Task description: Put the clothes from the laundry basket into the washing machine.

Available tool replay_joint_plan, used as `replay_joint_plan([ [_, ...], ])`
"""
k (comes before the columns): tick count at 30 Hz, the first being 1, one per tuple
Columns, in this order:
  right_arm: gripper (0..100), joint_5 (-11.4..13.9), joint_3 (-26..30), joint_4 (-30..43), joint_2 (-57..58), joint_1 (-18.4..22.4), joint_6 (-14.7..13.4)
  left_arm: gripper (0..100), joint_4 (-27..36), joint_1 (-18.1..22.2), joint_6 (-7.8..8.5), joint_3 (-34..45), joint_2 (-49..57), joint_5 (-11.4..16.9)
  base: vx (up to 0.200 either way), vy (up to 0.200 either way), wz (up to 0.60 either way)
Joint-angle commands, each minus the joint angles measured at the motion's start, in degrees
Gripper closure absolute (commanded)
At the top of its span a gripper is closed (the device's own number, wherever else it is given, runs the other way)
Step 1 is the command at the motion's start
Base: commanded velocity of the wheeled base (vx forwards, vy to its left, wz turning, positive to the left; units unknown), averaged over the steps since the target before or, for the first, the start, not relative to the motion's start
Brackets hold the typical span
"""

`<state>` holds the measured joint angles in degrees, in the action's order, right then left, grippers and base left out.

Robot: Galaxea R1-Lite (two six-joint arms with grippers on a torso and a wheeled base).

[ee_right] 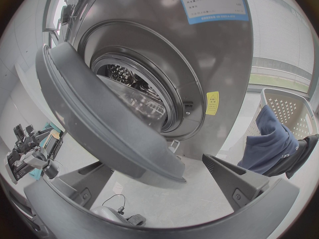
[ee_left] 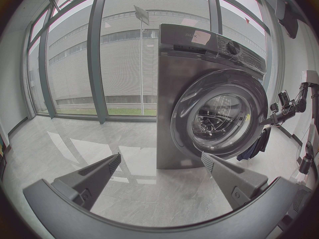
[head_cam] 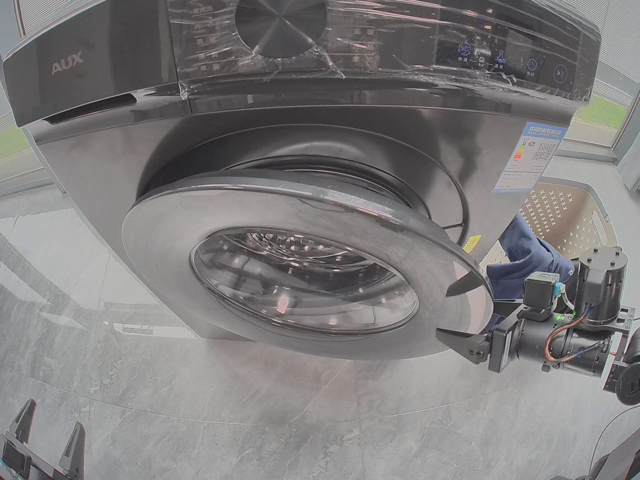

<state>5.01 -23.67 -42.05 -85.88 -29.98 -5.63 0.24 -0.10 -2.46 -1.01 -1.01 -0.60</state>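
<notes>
While its door hangs ajar, the washing machine [head_cam: 100,161]: a dark grey front-loader across the upper and middle frame of the head view, with a round dial [head_cam: 281,16] at top centre under clear film.
Door [head_cam: 280,281]: round and glass-centred, swung part way off the cabinet. Its free edge sits right of centre in the head view, and a dark strip of the opening shows above it.
Drum [ee_right: 121,73]: perforated metal, glimpsed past the door's edge in the right wrist view.
Right gripper [head_cam: 445,313]: at the lower right of the head view, level with the door's free edge. It is spread wide, one finger on either side of the rim, so the edge of the door lies between them. Whether either finger touches the rim cannot be told.
Left gripper [head_cam: 53,415]: in the bottom left corner of the head view, well apart from the machine. Its fingers [ee_left: 89,178] stand wide apart, with the floor showing between them.
Laundry basket [head_cam: 567,211]: pale with star-patterned walls, on the floor at the right edge of the head view, just beside the machine.
Clothes: a navy garment [head_cam: 527,261] is draped over the basket's near rim and hangs down its outside. A black garment [ee_right: 300,153] hangs next to it in the right wrist view.
Floor [head_cam: 267,401]: glossy grey marbled tiles.
Stickers: a blue-and-white sticker [head_cam: 533,158] is on the cabinet front at upper right. A small yellow sticker [head_cam: 472,243] sits below it, near the door's edge.
</notes>
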Motion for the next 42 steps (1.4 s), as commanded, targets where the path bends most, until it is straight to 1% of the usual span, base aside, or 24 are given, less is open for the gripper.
replay_joint_plan([
  [1, 0, 0.18, 0.56, -0.14, -1.74, -2.54, -0.26, 0, 0.02, 0.01, 0.00, 0.84, 0.40, -0.02, 0.000, 0.000, 0.00],
  [4, 0, 0.18, 1.35, -0.14, -1.39, -3.42, -0.26, 0, 0.02, 0.01, -0.09, 0.84, 0.40, -0.02, 0.000, 0.000, 0.00],
  [5, 0, -0.09, 2.32, -0.14, -0.78, -5.27, -0.43, 0, 0.02, 0.01, -0.09, 0.84, 0.40, -0.02, 0.000, 0.000, 0.00],
  [8, 0, -0.53, 4.34, -0.14, 0.80, -6.23, -0.96, 0, 0.02, 0.01, 0.00, 0.84, 0.40, -0.11, 0.000, 0.000, 0.00],
  [11, 0, -0.70, 6.62, -0.05, 2.83, -6.94, -1.14, 0, 0.02, 0.01, 0.00, 0.84, 0.40, -0.02, -0.200, 0.000, 0.00],
  [13, 0, -0.70, 7.15, -0.05, 3.44, -6.94, -1.14, 0, 0.02, 0.01, 0.00, 0.84, 0.40, -0.02, -0.200, 0.000, 0.00],
  [17, 0, -0.88, 6.45, -0.05, 3.00, -6.15, -1.14, 0, 0.02, 0.01, 0.00, 0.84, 0.40, -0.11, -0.200, 0.000, 0.00],
  [18, 0, -0.88, 6.36, -0.05, 2.91, -6.15, -1.14, 0, 0.02, 0.01, 0.00, 0.84, 0.40, -0.02, 0.000, 0.000, 0.00],
  [21, 0, -0.79, 3.64, -0.05, 0.98, -5.18, -0.87, 0, 0.02, 0.01, 0.00, 0.84, 0.40, -0.02, 0.000, 0.000, 0.00],
  [25, 0, -0.79, 1.17, -0.14, -1.48, -5.09, -0.70, 0, 0.02, 0.01, 0.00, 0.84, 0.40, -0.02, 0.000, 0.000, 0.00],
  [30, 0, -0.70, -0.50, -0.23, -3.15, -5.27, -0.70, 0, 0.02, 0.01, 0.00, 0.84, 0.40, -0.02, 0.000, 0.000, 0.00],
  [34, 0, -0.79, 0.30, -0.23, -2.89, -5.79, -0.70, 0, 0.02, 0.01, 0.00, 0.84, 0.40, -0.02, 0.000, 0.000, 0.00],
  [36, 0, -0.88, 2.05, -0.05, -1.83, -5.79, -0.61, 0, 0.02, 0.01, 0.00, 0.84, 0.40, -0.02, 0.000, 0.000, 0.00],
  [40, 0, -0.88, 2.76, 0.21, 0.10, -4.39, -0.43, 0, 0.02, 0.01, 0.00, 0.84, 0.40, -0.02, 0.000, 0.000, 0.00],
  [42, 0, -0.79, 2.14, 0.12, -0.16, -2.63, -0.34, 0, 0.02, 0.01, 0.00, 0.84, 0.40, -0.02, 0.000, 0.000, 0.00],
])
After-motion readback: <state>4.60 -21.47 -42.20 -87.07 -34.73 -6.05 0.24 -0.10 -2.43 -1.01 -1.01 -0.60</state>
